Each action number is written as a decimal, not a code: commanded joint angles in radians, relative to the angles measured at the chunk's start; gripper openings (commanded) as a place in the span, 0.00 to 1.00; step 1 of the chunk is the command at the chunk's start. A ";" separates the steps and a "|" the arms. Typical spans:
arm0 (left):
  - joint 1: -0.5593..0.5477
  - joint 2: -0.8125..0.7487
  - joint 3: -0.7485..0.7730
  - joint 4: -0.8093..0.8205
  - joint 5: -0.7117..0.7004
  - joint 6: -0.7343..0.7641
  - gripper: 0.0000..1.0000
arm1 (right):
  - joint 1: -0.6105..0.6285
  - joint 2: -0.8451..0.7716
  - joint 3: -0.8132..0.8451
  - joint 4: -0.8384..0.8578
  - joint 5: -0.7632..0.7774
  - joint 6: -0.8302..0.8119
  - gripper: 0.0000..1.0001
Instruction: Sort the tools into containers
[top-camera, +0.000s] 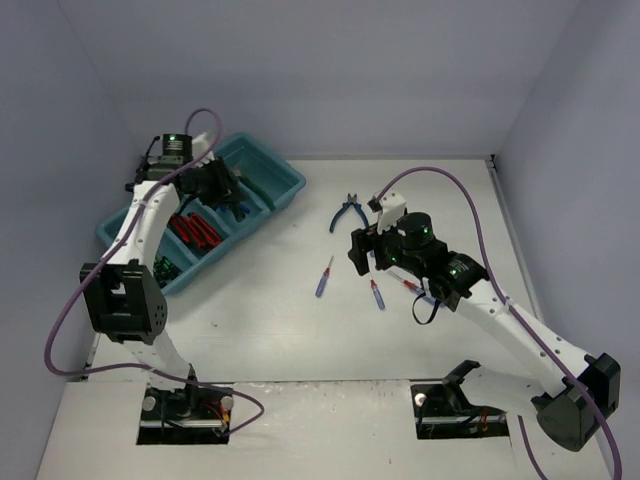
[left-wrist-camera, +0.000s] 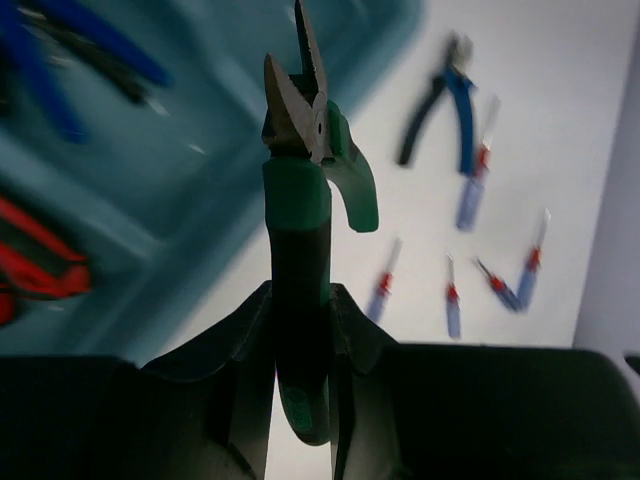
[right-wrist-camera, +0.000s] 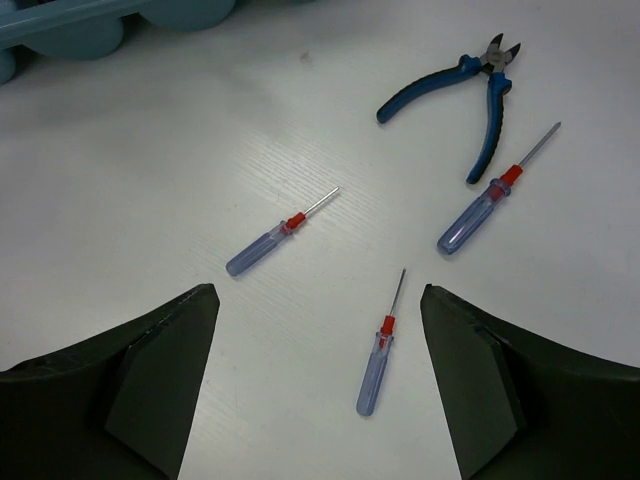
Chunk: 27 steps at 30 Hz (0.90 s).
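- Green-handled pliers (left-wrist-camera: 300, 215) are clamped in the left end effector (left-wrist-camera: 300, 330). Its jaws are nearly closed on one handle, while the other handle splays out sideways and the nose points away from the wrist.
- That end effector hangs over the teal tray (top-camera: 287, 186) at the far left of the counter (top-camera: 300, 340). Red-handled tools (top-camera: 195, 232) already lie in one compartment, but I cannot tell which compartment the pliers are above.
- With only a single handle gripped, I'd judge the pliers could swing or slip on the way down. The splayed handle might also catch a divider and leave the tool straddling two compartments.
- The right end effector (right-wrist-camera: 318, 315) hovers well above the counter, jaws wide apart and holding nothing.
- Below it lie three thin screwdrivers: the nearest screwdriver (right-wrist-camera: 374, 372), the left screwdriver (right-wrist-camera: 268, 248) and the far screwdriver (right-wrist-camera: 475, 218). Blue-handled cutters (right-wrist-camera: 488, 125) lie just beyond them.
- Those screwdrivers are slim and lie flat. A jaw closing off-centre could roll one away, or scrape the counter before it gets a hold.
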 joint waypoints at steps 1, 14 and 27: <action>0.108 0.072 0.142 -0.005 -0.083 0.014 0.00 | -0.009 -0.011 0.012 0.062 0.053 0.001 0.80; 0.165 0.403 0.423 -0.151 -0.134 0.059 0.13 | -0.036 0.058 0.022 0.063 0.072 -0.011 0.80; 0.124 0.437 0.460 -0.150 -0.161 0.078 0.33 | -0.111 0.325 0.185 0.063 0.076 -0.006 0.79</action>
